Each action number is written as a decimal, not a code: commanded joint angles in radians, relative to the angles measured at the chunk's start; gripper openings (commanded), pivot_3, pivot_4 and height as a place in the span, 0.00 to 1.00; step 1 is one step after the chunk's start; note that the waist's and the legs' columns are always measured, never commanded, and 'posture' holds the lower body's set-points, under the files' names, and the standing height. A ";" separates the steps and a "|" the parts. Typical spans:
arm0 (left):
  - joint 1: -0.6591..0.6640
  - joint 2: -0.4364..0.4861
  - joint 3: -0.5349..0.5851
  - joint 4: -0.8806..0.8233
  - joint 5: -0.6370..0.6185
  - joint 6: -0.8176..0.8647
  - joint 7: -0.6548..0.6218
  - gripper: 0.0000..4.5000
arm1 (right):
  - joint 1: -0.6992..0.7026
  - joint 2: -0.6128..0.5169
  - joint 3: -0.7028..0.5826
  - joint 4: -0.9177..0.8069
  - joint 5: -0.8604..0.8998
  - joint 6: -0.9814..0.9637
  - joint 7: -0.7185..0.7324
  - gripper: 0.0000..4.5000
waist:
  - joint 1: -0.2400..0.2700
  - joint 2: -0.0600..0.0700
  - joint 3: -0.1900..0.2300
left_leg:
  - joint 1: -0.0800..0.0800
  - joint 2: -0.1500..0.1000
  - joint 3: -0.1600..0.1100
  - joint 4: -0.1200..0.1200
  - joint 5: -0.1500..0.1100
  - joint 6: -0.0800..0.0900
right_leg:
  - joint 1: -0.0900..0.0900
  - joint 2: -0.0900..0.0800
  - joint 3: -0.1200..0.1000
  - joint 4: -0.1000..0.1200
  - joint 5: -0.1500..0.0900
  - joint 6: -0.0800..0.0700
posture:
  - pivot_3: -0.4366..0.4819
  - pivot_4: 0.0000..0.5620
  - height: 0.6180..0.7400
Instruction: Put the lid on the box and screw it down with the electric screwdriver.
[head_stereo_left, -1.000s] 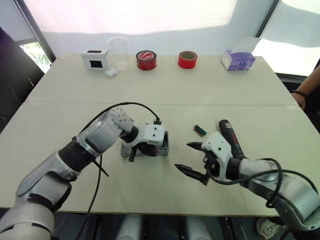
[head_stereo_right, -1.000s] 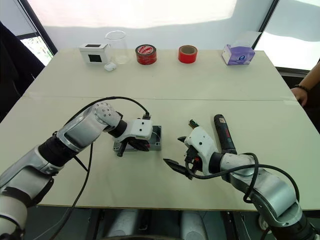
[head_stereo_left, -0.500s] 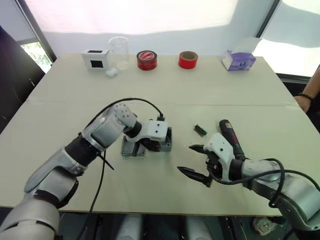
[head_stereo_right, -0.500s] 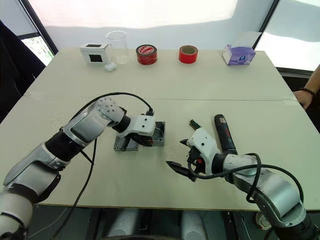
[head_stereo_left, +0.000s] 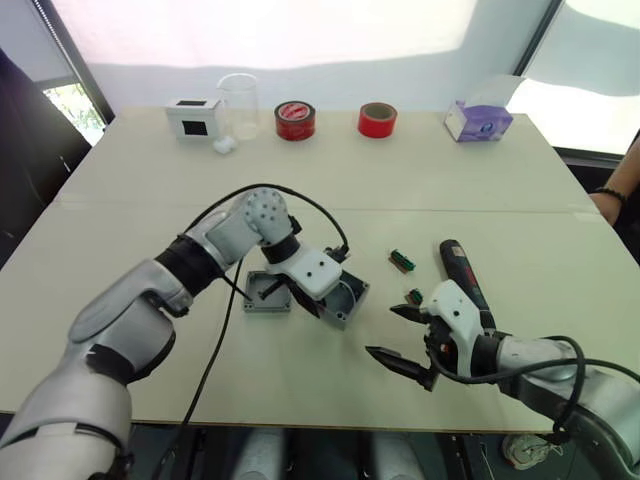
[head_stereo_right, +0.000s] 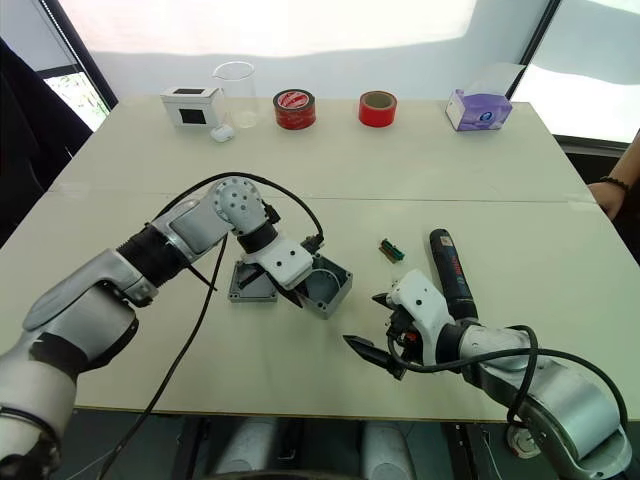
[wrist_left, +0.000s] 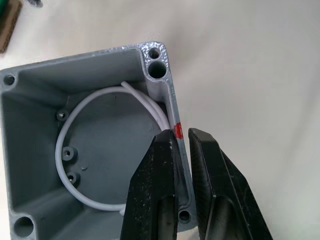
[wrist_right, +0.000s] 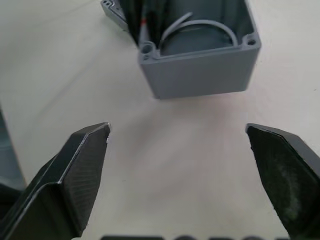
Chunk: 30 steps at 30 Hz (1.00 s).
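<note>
At table centre, your left gripper (wrist_left: 181, 150), clamped on the box (head_stereo_left: 347, 298) wall, has dragged it away from the lid (head_stereo_left: 267, 291); right gripper (head_stereo_left: 410, 338) stays spread.

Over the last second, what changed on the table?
The left gripper, fingers pinching one wall of the box, dragged it away from the lid toward the right gripper and turned it; the lid still lies beside it. The right gripper stayed open and slid slightly nearer the table's front edge. The electric screwdriver stayed put.
</note>
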 joint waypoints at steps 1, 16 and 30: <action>-0.037 -0.037 0.005 0.079 0.015 -0.078 -0.003 0.00 | 0.007 0.015 -0.026 -0.057 0.017 0.007 -0.029 1.00 | 0.000 0.000 0.000 | 0.000 0.000 0.000 0.000 0.000 0.000 | 0.000 0.000 0.000 0.000 0.000 0.000 | 0.48 0.27 1.00; -0.050 0.138 0.158 -0.129 -0.118 0.229 -0.003 0.49 | -0.125 -0.032 -0.077 -0.024 0.141 0.069 0.018 1.00 | -0.006 0.000 0.000 | 0.000 0.001 0.000 0.000 0.000 0.000 | -0.001 0.000 0.000 0.001 0.000 0.000 | 0.48 0.27 1.00; 0.174 0.419 0.450 -0.744 -0.101 1.875 0.575 0.49 | -0.528 -0.100 0.068 0.026 0.198 0.102 0.146 1.00 | -0.024 -0.001 0.001 | 0.000 0.000 -0.001 0.000 0.000 0.000 | -0.003 0.001 0.001 0.012 -0.003 0.003 | 0.48 0.27 1.00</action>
